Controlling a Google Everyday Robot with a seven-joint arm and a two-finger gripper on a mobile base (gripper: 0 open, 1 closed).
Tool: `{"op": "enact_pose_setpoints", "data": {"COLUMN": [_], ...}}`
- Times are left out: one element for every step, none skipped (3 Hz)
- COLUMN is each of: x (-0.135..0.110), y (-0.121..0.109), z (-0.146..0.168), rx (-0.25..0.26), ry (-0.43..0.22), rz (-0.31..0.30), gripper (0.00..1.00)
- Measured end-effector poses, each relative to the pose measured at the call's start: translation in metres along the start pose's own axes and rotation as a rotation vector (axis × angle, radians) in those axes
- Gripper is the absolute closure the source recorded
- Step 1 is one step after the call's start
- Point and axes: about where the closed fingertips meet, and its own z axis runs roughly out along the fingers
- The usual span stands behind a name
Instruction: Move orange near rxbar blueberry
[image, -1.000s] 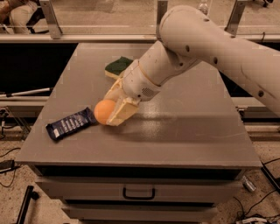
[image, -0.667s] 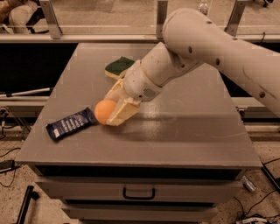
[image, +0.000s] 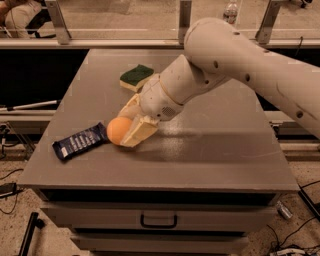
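Grey worktop seen from its front edge, with two drawers below. The arm enters from the right and reaches down and leftward to the front-left part of the worktop.

The tool sits low over the surface, left of centre and nearer the front edge than the back. Its two cream fingers bracket the orange, one on the side facing the front edge and one on the side facing the back edge. The tool is opening to let go of the fruit. Whether the orange rests on the worktop or hangs just above it cannot be told.

The bar, dark blue with white lettering, lies flat near the front-left corner, set at an angle with its right end raised toward the back. That end lies right against the left side of the orange; whether the two touch cannot be told.

The sponge, green on top and yellow beneath, lies toward the back edge, left of centre, well apart from the orange and bar and just beside the arm's wrist.
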Motion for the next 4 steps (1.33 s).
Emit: {"op": "enact_pose_setpoints", "data": {"x": [0.0029, 0.0032, 0.0031, 0.0023], "y": [0.0017, 0.0014, 0.0014, 0.0019], "z": [0.0043, 0.0051, 0.0051, 0.0059], "rx": [0.003, 0.003, 0.003, 0.001], "ry": [0.005, 0.006, 0.006, 0.006], "rz": [0.005, 0.007, 0.007, 0.005], "gripper": [0.51, 0.28, 0.05, 0.00]}}
